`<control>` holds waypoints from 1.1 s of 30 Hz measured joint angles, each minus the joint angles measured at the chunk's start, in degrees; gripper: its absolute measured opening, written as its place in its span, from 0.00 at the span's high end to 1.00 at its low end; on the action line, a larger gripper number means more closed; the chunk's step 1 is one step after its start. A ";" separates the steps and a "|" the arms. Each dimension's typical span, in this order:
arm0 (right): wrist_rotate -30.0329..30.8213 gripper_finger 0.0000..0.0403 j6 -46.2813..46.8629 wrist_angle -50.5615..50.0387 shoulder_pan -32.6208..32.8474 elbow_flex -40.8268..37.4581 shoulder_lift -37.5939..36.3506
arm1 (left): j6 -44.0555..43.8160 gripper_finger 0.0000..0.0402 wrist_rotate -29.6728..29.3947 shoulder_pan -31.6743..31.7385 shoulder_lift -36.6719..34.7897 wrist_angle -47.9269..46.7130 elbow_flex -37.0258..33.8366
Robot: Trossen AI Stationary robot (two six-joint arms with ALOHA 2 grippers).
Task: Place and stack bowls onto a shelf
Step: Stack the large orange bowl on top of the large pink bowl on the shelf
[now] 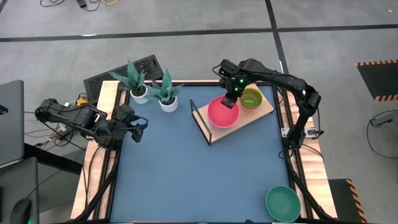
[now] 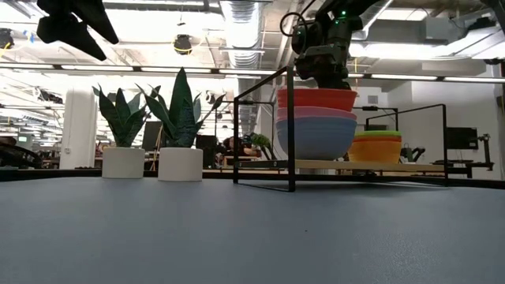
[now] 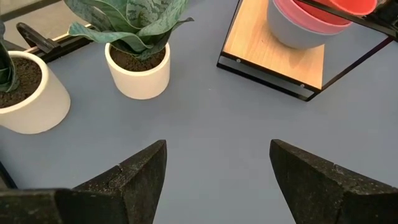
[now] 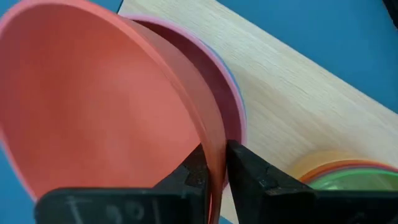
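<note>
Three nested bowls: coral-red bowl [image 4: 106, 106] topmost, rim clamped by right gripper [image 4: 214, 168]; left gripper [image 3: 217, 180] spread.

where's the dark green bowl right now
In the high view the dark green bowl sits alone at the table's near right corner, far from the shelf and both arms.
</note>
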 joint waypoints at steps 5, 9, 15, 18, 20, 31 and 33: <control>-0.04 0.73 -1.17 -0.05 -0.07 0.00 0.00 | 0.00 0.33 0.00 0.01 0.00 0.00 0.00; 0.07 0.59 -1.29 0.02 -0.17 0.00 0.00 | 0.00 0.33 0.03 0.01 0.00 0.00 0.00; 0.32 0.44 -1.42 1.90 -0.63 0.79 -0.42 | 0.02 0.33 0.20 0.01 -0.01 0.02 0.00; 0.32 0.44 -0.86 2.98 -1.14 2.78 -2.64 | 0.02 0.33 0.33 0.02 0.00 0.02 0.00; 0.32 0.45 0.08 4.10 -1.63 3.24 -4.95 | -0.01 0.33 0.41 0.01 0.00 0.01 0.00; -0.05 0.56 11.57 41.74 0.79 -25.81 -32.34 | -0.75 0.33 0.02 0.02 0.00 0.02 0.00; 0.22 0.57 13.71 47.80 1.73 -33.46 -36.48 | -0.28 0.33 -0.09 0.02 0.00 0.02 0.00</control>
